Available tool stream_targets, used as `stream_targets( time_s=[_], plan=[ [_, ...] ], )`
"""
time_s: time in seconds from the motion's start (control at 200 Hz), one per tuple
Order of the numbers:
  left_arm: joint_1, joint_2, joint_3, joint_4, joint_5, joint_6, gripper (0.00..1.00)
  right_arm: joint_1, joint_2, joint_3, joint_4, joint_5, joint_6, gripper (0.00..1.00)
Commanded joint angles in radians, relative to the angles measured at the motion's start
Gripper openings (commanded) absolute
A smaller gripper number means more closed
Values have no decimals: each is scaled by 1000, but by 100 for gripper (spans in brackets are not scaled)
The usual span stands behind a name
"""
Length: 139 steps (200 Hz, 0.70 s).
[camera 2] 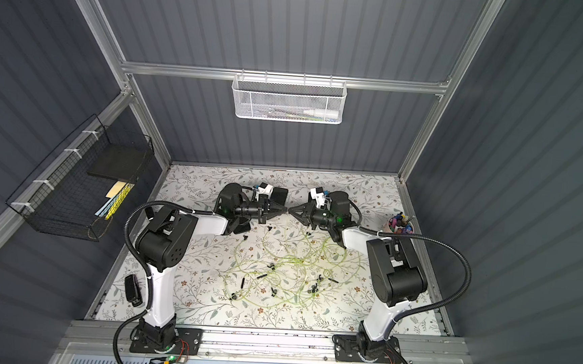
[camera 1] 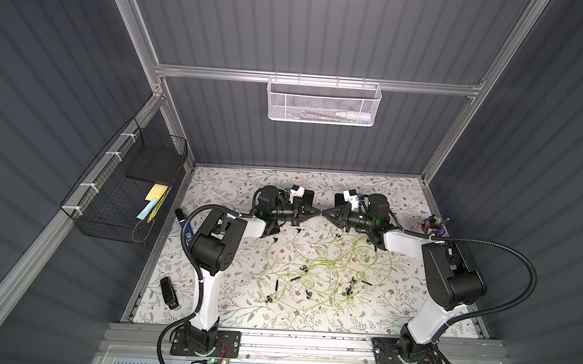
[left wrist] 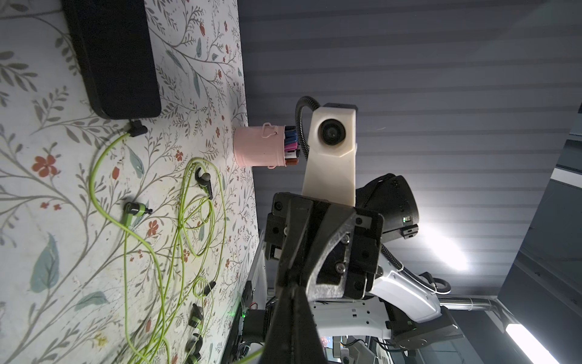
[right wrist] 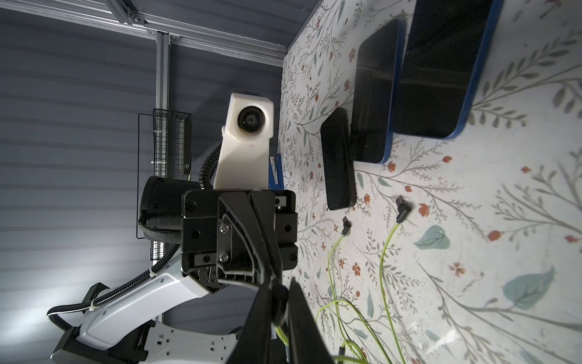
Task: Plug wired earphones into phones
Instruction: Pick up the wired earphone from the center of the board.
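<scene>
Nearest us, a small black device (camera 1: pixel 169 293) lay by the left arm's base. Beyond it, the wired earphones (camera 1: pixel 326 273) sprawled in a loose yellow-green tangle over the middle of the desk (camera 1: pixel 232 308), with black buds and plugs scattered through it. Farther back, above the desk, the left fingers (camera 1: pixel 311 211) and right fingers (camera 1: pixel 332 214) faced each other, tips nearly touching. The left pair were pressed fully together. A yellow-green cable ran out beside them, though we could not tell whether they pinched it. The right pair stood a narrow gap apart, closing on a black earphone piece with cable trailing from it. Behind them, the phones (right wrist: pixel 373 94) lay flat, side by side toward the far edge. One plug (left wrist: pixel 137 129) sat right at a phone's short end. A pink cup (camera 1: pixel 427 227) stood at the far right.
</scene>
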Motion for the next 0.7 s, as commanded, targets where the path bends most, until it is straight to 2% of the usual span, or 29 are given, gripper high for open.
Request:
stream_targets(
  time_s=[0.0, 0.18, 0.245, 0.295, 0.335, 0.385, 0.455, 0.5, 0.56, 0.69],
  plan=[
    [2, -4, 15, -28, -10, 31, 0, -2, 12, -6, 45, -6, 1, 13],
    [1, -8, 19, -40, -8, 41, 1, -4, 16, -6, 29, 6, -8, 8],
    [9, -20, 29, -106, -12, 89, 30, -7, 13, -10, 24, 13, -13, 7],
    [22, -36, 45, -217, -27, 176, 50, -12, 8, -16, 23, 16, -17, 7],
    [34, -50, 77, -376, -48, 279, 60, -21, 2, -26, 21, 18, -19, 6],
    [43, -57, 157, -650, -102, 464, 67, -35, -9, -43, 14, 21, -27, 6],
    [44, -26, 363, -1116, -271, 781, 72, -55, -37, -66, -33, 30, -63, 6],
    [43, 20, 480, -1304, -381, 891, 73, -62, -62, -78, -92, 42, -101, 6],
    [43, 65, 561, -1399, -489, 935, 73, -62, -106, -84, -195, 69, -160, 7],
    [30, 129, 632, -1421, -685, 959, 75, -59, -180, -84, -400, 123, -286, 9]
  ],
)
